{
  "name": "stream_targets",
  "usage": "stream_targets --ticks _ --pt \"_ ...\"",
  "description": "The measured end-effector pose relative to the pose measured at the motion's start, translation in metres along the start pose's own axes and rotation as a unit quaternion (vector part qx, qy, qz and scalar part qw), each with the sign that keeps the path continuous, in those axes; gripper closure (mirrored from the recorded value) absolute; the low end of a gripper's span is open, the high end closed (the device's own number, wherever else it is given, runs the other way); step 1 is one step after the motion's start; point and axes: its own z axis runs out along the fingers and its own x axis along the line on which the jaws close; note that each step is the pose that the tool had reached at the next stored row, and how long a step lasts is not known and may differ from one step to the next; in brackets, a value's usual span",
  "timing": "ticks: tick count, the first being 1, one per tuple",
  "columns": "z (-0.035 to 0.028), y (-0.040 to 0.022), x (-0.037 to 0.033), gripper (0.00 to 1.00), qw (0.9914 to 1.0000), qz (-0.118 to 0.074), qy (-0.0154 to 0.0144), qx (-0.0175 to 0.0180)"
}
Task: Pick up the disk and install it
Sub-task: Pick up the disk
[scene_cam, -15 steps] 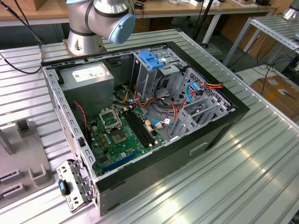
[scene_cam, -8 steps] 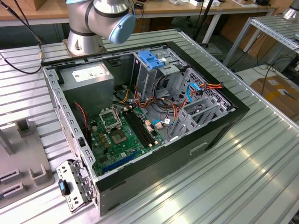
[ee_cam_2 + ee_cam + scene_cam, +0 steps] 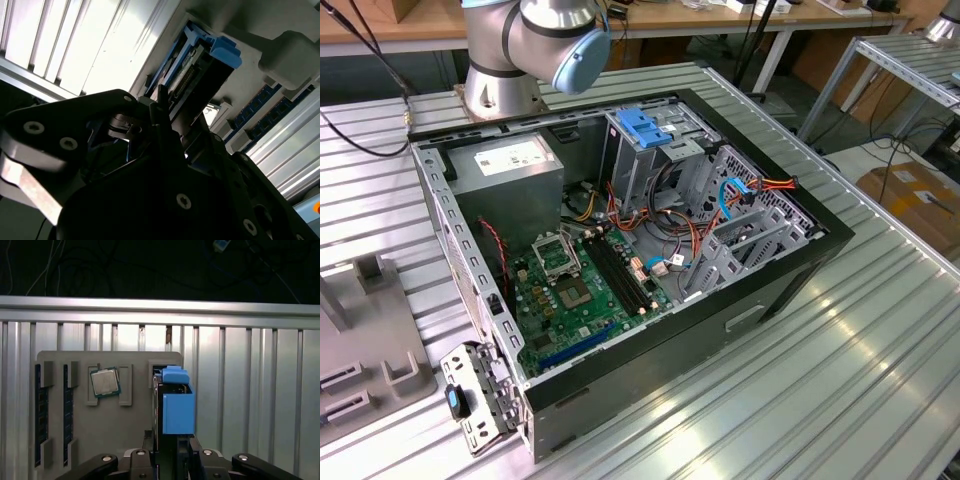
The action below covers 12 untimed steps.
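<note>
The gripper [image 3: 172, 447] is drawn in narrow, one dark finger [image 3: 150, 452] on each flank of the disk [image 3: 177, 412], so it is gripping the disk by its two broad sides. The disk stands on edge, its bright blue carrier rail facing the first wrist view and a blue tab at its far end. In the second wrist view the disk [image 3: 200, 75] runs out from between the fingers, connector edge showing, with a soft shadow thrown on the grey tray [image 3: 295, 55] behind it.

Behind the disk lies that grey tray [image 3: 135, 415], flat on the ribbed aluminium table [image 3: 250, 390]. A square processor chip [image 3: 105, 382] sits in a recess just beside the disk's line, apart from it. Two long slots [image 3: 39, 415] run along the tray's other side. To the disk's other flank the table is bare ribbing up to the raised edge rail [image 3: 160, 302]; past that rail is dark floor with loose cables.

In the exterior view the robot arm [image 3: 535, 40] rises from the table's far side. The open computer case [image 3: 770, 290] lies on its side, top face open, walls standing all round. Inside it, a drive cage with a blue latch [image 3: 645, 125] is near the far wall, the power supply [image 3: 510, 165] towards the exterior view's left, the motherboard [image 3: 575, 290] low in the well. Bare table stretches away on the exterior view's right of the case
</note>
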Motion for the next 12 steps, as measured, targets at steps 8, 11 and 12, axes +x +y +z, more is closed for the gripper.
stream_targets --ticks 8,11,12 --pt "-0.0263 0.0004 -0.0006 0.65 1.00000 0.000 0.0001 0.0000" --pt "-0.0352 0.0005 -0.0008 0.65 1.00000 0.000 0.0001 0.0001" --pt "-0.0385 0.0006 -0.0009 0.65 1.00000 0.000 0.0001 0.0000"
